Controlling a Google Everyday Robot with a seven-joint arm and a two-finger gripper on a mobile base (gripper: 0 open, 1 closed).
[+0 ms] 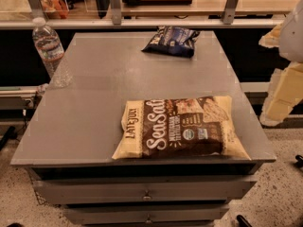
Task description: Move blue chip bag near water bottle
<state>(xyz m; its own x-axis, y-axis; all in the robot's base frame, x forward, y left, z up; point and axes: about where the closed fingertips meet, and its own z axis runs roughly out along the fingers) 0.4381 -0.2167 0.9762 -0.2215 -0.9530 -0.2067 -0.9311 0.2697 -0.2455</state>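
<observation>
The blue chip bag [172, 40] is a small crinkled navy bag with white lettering, lying flat at the far middle-right of the grey table [94, 108]. The water bottle [50, 51] is clear and ribbed with a white cap, and stands upright at the table's far left edge. The two are well apart, about a table's width. My gripper [280, 96] shows as cream-coloured parts at the right edge of the view, beyond the table's right side and lower than the blue bag. It touches nothing.
A large cream-and-brown "Sea Salt" bag [182, 126] lies flat at the table's front right. A railing and counter [156, 20] run behind the table. Drawers [142, 190] sit below the tabletop.
</observation>
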